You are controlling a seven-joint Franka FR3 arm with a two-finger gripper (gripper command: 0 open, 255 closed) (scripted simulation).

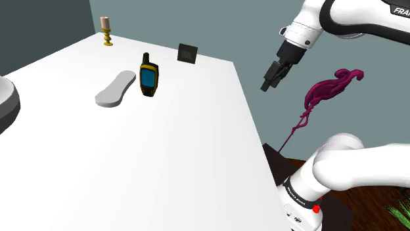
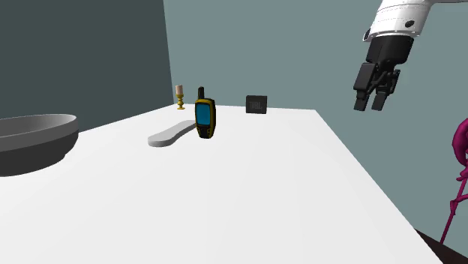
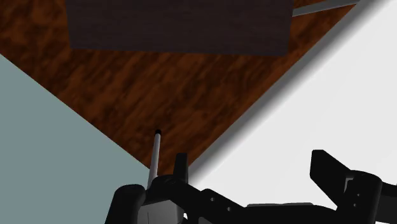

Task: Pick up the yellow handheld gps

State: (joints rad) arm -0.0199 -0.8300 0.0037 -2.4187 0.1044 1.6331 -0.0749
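Note:
The yellow handheld GPS, with a blue screen and a black antenna, stands propped on the white table near its far side, next to a flat grey oblong piece. My gripper hangs in the air beyond the table's edge at the shoulder view's right, well away from the GPS and above table height. Its fingers stand apart with nothing between them. In the wrist view the gripper looks down at the table's edge and a brown wood floor.
A flat grey oblong piece lies beside the GPS. At the table's far edge stand a small candlestick and a dark little box. A grey bowl sits near one end. A magenta flamingo figure stands off the table, to the right of the gripper in the outside views.

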